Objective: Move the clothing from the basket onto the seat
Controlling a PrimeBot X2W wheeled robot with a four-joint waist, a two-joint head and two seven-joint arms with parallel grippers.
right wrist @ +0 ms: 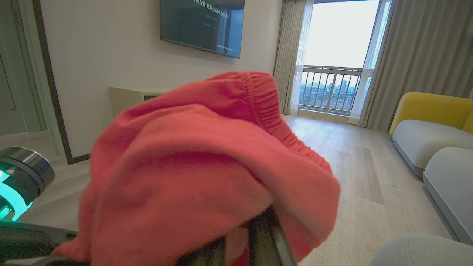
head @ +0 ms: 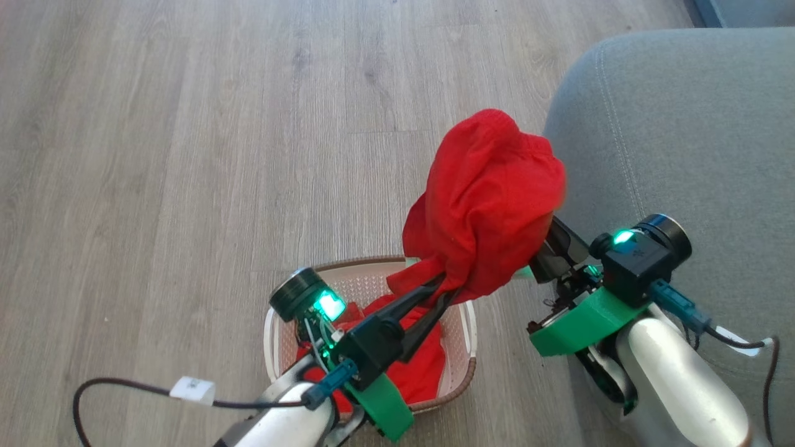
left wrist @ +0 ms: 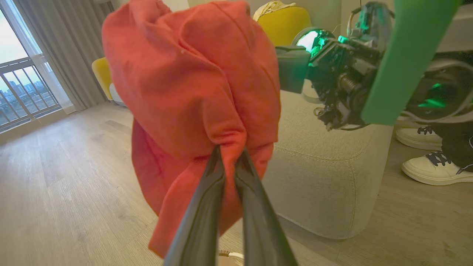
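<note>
The left pincer (head: 446, 287) is pressed together on a gathered fold of a bright red soft fabric garment (head: 487, 192). In the head view the garment balloons from the tips toward 1 o'clock. It is held up over the far edge of a small cream perforated plastic basket with a brown woven-look rim (head: 372, 264).

The right pincer (right wrist: 245, 240) comes in from 4 o'clock, pressed together, with its tips buried under the cloth. It nips the fabric.

The garment is bunched into a rounded, creased bundle with a gathered elastic band along its top. A large grey fabric sofa cushion with a stitched seam (head: 683, 124) sits just beside it at 3 o'clock. A second red garment (head: 425, 366) lies crumpled in the basket.
</note>
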